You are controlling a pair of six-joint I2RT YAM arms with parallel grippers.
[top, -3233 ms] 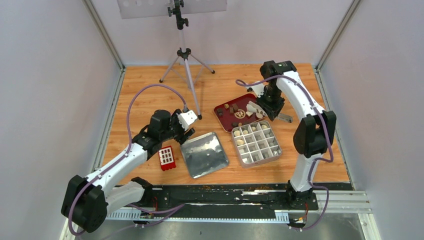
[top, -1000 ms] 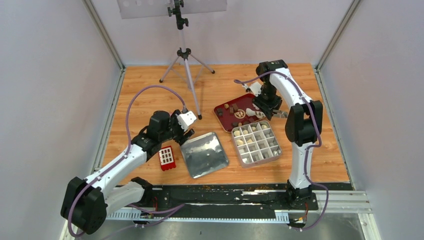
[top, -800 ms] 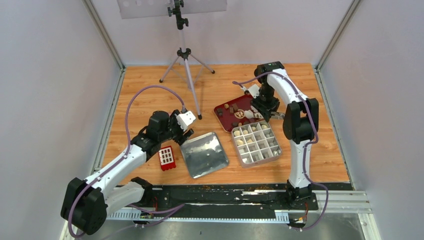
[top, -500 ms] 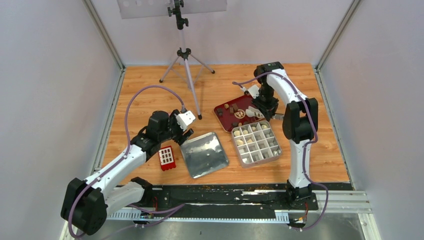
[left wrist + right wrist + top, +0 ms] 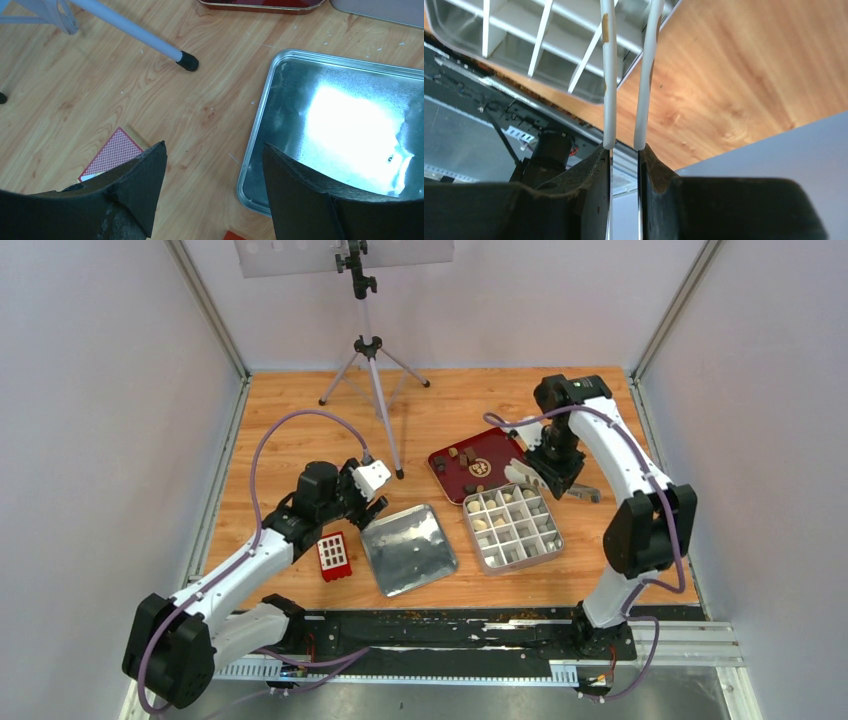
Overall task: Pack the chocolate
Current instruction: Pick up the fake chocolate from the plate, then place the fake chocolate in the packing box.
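Observation:
Dark brown chocolate pieces [image 5: 455,454] lie on a dark red tray [image 5: 492,444]. Cream pieces [image 5: 490,503] sit in cells of a grey compartment box [image 5: 546,547], also seen in the right wrist view [image 5: 574,94]. My right gripper [image 5: 553,462] [image 5: 624,148] is shut on white tongs [image 5: 520,473] [image 5: 610,75], held over the box's far edge. The tong tips are out of the wrist view, so I cannot tell if they hold a piece. My left gripper [image 5: 372,502] [image 5: 212,150] is open and empty above the wood, beside a metal lid [image 5: 408,548] [image 5: 350,115].
A small red block with white squares [image 5: 333,555] lies left of the lid; only its red corner shows in the left wrist view [image 5: 112,152]. A tripod [image 5: 370,350] stands at the back, one foot [image 5: 187,61] near my left gripper. Walls enclose the wooden floor.
My right arm has swung right and nearer, carrying the tongs from over the red tray to the far edge of the compartment box. The left arm has not moved.

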